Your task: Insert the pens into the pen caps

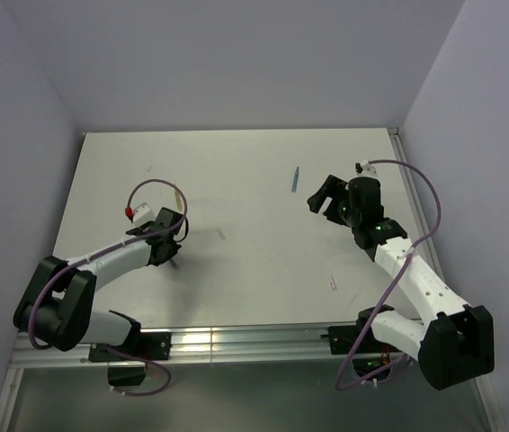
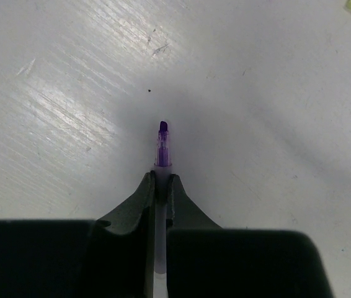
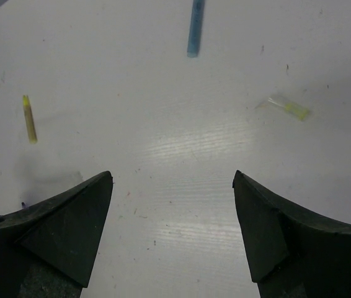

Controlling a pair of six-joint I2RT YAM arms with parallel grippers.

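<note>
Pen (image 2: 162,150): thin, pale-bodied, purple-tipped

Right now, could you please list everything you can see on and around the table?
purple pen: one, grey-purple, clamped in left gripper
blue pen: one, blue, lying on table, far middle
yellow pen: one, yellow, lying on table
yellow-tinted cap: one, clear with yellow-green end, lying on table
pinkish stub: one, pale pink, table's near right part; probably a cap
table: one, white
left gripper: one, black, shut on purple pen
right gripper: one, black, open above table
</note>
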